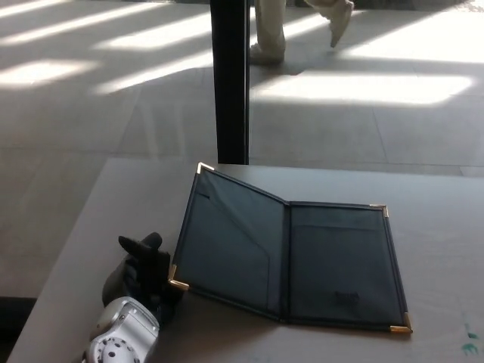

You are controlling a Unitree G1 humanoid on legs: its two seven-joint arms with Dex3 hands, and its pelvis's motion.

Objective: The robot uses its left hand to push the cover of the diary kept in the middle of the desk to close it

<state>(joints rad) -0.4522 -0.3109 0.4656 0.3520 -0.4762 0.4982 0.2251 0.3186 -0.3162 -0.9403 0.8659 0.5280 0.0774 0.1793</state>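
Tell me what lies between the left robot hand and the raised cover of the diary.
Nothing: in the head view the left robot hand sits right against the cover's near gold corner; no object separates them.

I see the dark blue-grey diary with brass corner caps (302, 261) lying open on my pale grey desk (439, 227), its left cover tilted up. My black left hand (144, 272) sits just beside that cover's near-left corner.
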